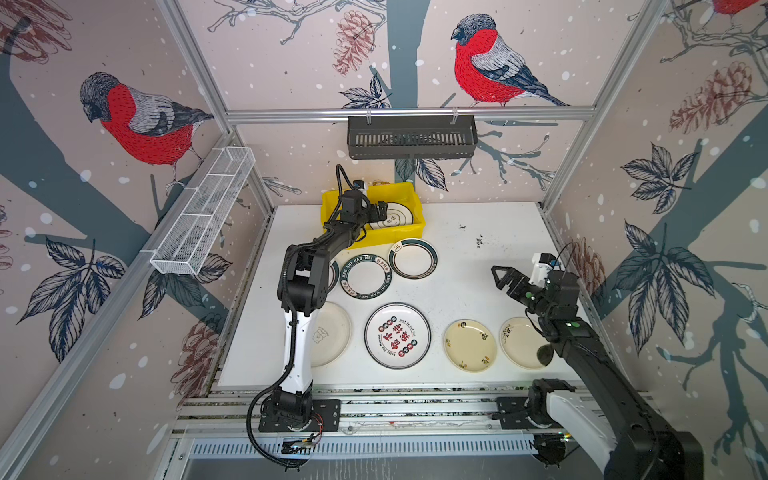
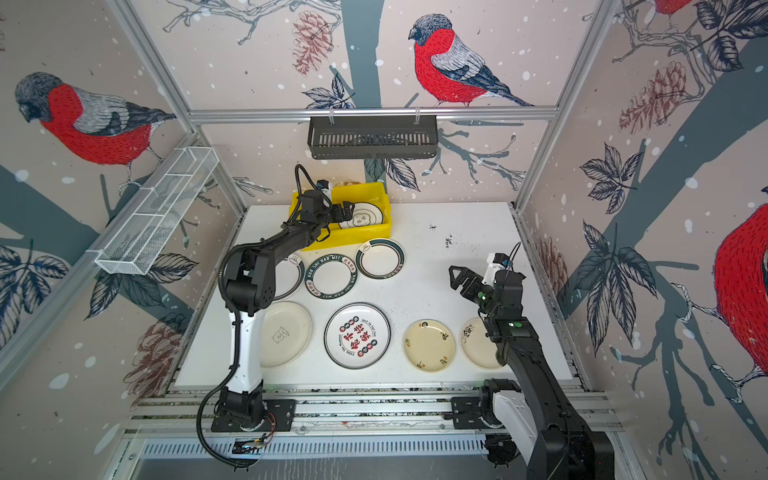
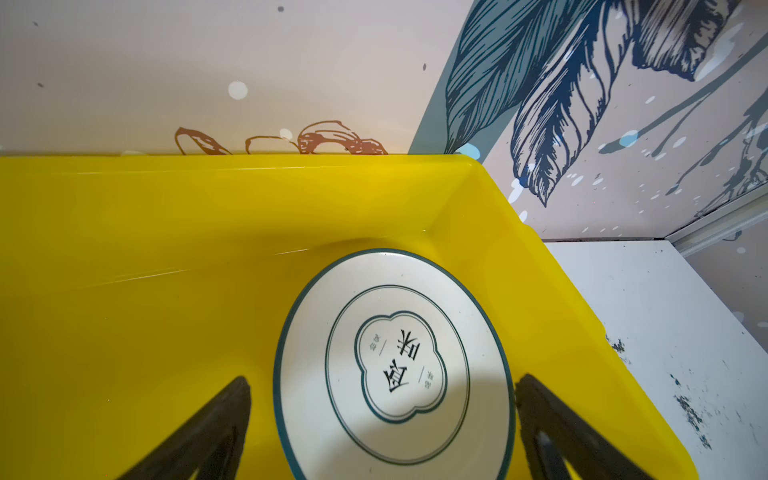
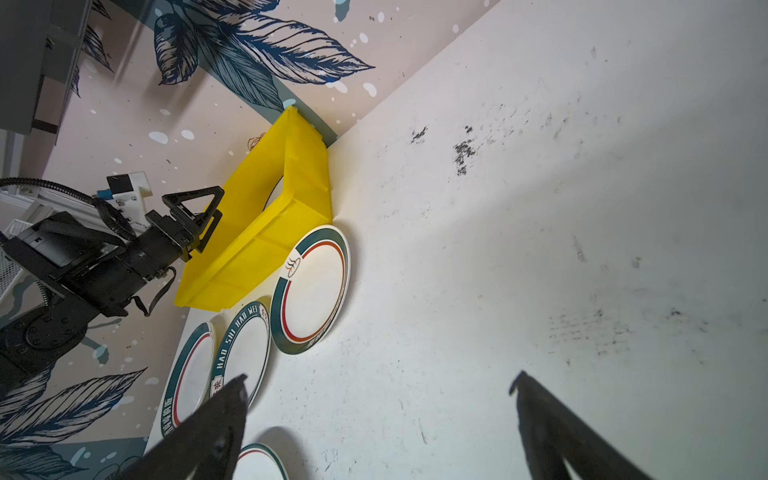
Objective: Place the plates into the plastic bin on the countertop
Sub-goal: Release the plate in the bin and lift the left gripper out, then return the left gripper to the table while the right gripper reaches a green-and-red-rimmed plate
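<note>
The white worktop (image 1: 478, 266) carries everything. The left arm (image 1: 297, 286) reaches from the near edge to the far edge. The left jaws hang wide open over the bin and grip nothing. In the left wrist view their tips stand on either side of the plate below. The right arm (image 1: 582, 345) rises from the near right corner. The right jaws are spread wide and empty above the right side of the worktop, clear of the plates.

The yellow bin (image 1: 399, 237) sits at the far edge, left of the middle, against the back wall. One thin-lined plate (image 3: 395, 365) lies inside, toward its right end.

Seven plates lie on the worktop. The red-character plate (image 1: 397, 336) is the largest, in a row toward the near edge. To its left is a cream plate (image 1: 332, 334), partly behind the left arm. To its right are two small cream plates (image 1: 469, 345) (image 1: 521, 343), the outer one partly under the right arm. Just in front of the bin are a lettered plate (image 1: 366, 276), a green-rimmed plate (image 1: 413, 258) and a half-hidden plate (image 1: 333, 274).
</note>
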Controlling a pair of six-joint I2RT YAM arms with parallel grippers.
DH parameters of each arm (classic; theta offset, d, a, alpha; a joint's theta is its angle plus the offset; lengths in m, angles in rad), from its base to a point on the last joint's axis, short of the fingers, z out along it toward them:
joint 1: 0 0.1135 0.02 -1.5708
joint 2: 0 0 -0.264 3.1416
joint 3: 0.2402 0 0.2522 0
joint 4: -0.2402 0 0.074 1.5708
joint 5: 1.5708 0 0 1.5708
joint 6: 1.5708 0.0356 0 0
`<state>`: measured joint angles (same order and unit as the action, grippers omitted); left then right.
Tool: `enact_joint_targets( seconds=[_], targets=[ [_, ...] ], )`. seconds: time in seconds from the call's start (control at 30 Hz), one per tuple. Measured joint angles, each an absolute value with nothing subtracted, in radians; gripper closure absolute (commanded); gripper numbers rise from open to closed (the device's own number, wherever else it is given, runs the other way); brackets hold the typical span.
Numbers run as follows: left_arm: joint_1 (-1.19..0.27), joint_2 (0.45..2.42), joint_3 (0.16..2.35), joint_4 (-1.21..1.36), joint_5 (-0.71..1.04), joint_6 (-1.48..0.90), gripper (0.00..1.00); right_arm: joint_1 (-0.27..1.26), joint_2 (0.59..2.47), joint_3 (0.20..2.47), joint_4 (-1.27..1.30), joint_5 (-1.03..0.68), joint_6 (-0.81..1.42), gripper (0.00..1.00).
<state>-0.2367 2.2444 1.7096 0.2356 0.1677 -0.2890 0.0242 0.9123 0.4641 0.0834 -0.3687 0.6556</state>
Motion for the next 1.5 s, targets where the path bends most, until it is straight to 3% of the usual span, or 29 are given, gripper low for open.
enact_joint_targets(
  seconds=[0.5,1.1,1.27,1.5],
  targets=[
    [-0.237,1.802,1.202,0.401,0.049,-0.291,0.02,0.199,1.188,0.535,0.213,-0.416,0.657,0.0],
    [-0.242,1.407,0.623,0.542,0.162,-0.499,0.02,0.294,1.497,0.582,0.55,-0.501,0.797,0.0],
    [-0.315,1.281,0.477,0.561,0.149,-0.493,0.02,0.325,1.584,0.625,0.594,-0.496,0.816,0.0],
    [-0.352,1.267,0.392,0.648,0.167,-0.45,0.02,0.348,1.665,0.647,0.624,-0.485,0.838,0.01]
  ],
)
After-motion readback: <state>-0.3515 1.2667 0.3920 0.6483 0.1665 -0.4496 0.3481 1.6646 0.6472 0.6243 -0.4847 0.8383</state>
